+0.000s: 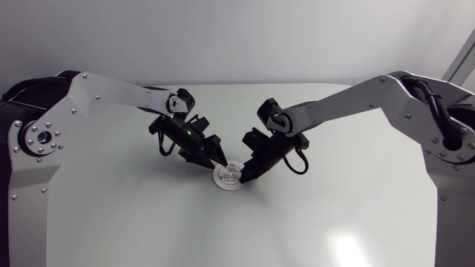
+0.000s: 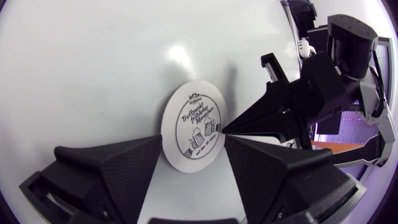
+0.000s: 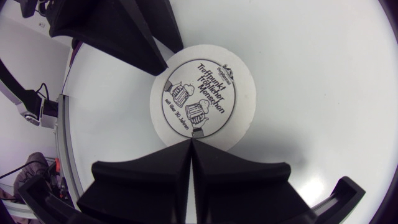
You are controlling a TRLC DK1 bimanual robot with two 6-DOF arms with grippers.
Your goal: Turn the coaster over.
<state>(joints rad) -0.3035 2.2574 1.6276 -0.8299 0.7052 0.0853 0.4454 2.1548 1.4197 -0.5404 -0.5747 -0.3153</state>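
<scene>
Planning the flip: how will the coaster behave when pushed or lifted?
The coaster looks thin and flat, so probably light and stiffish. On the smooth table it would likely slide rather than tip. Lying flush, its edge may be hard to get under.

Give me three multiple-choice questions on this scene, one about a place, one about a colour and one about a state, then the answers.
1. Where is the round white cardboard coaster?
A) lying on the white table, between the left gripper and the right gripper
B) lifted off the table
C) at the table's edge

2. What colour is the coaster's print?
A) red
B) black
C) green

3. How do the right gripper's fingers stand?
A) wide apart
B) clamped on the coaster
C) closed on each other, tip at the coaster's rim

Answers:
1 A: the head view shows it mid-table with a gripper tip at either side.
2 B: both wrist views show black lettering and mugs.
3 C: the right wrist view shows no gap between them, whereas the left gripper stands open.
</scene>
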